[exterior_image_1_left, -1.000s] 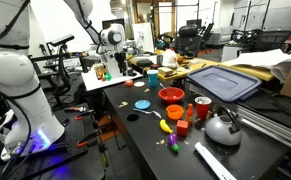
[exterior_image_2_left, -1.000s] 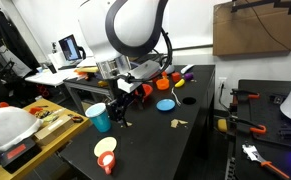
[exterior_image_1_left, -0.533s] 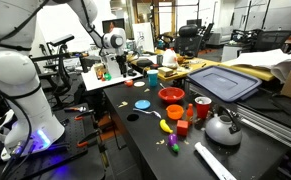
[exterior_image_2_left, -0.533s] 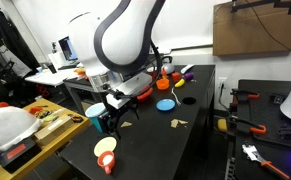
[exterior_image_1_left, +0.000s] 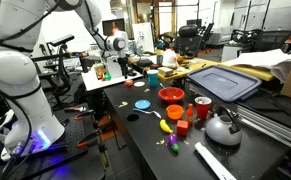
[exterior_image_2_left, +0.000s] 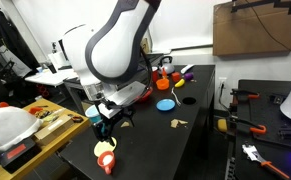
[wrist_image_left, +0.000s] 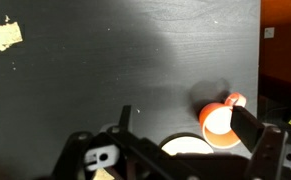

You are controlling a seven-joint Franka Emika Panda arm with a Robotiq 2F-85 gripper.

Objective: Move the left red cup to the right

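Hovering over the matte black tabletop (exterior_image_2_left: 160, 140), the two-fingered Robotiq gripper (exterior_image_2_left: 107, 118) has its jaws spread as wide as they go and holds nothing. The task's thing, the small, short red-orange plastic cup with a pale inside (exterior_image_2_left: 106, 148), stands upright on the table near its front corner, just below the gripper in that exterior view and close to a teal plastic cup (exterior_image_2_left: 97, 120). In the wrist view the gripper (wrist_image_left: 165, 150) frames the table from above, and the little cup (wrist_image_left: 217, 121) sits off-centre, close to one dark finger rather than midway between the two. Its small red handle sticks out on the far side. The step in hand looks like lining up for the grasp. To do it well, the wrist should shift sideways until the cup is centred between the fingers, then come straight down so one finger slips into the narrow space beside the handle without nudging it. The cup looks light, so an off-centre close would likely push or tip it. The wide shallow red bowl (exterior_image_1_left: 171, 95) and the taller red cup (exterior_image_1_left: 202, 108) stand well apart and are not the target.
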